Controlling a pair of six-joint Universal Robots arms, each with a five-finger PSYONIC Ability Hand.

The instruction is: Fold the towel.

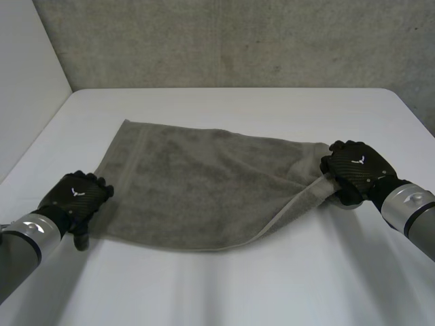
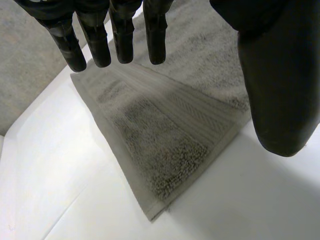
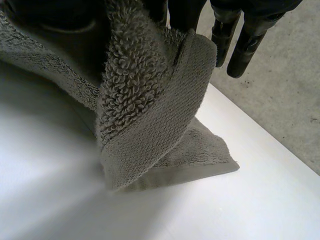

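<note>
Towel, a grey-green terry cloth with a woven band along its short ends, lies spread flat across the middle of a white table, in front of a rough concrete wall. The left hand is at the towel's near left corner. In the left wrist view its fingers hang straight and slightly apart above the banded corner, with the thumb held well off to one side. The corner lies flat on the table beneath, and nothing is held. Whether the fingertips touch the cloth cannot be told. The right hand is at the towel's right end, its fingers curled round the corner there. That corner is raised off the table, so a ridge of cloth runs from the hand down toward the near edge. In the right wrist view the corner is gripped up inside the hand and hangs down in a thick fold, its tip over a flat layer of towel on the table. Two fingers show straight beyond the cloth.
</note>
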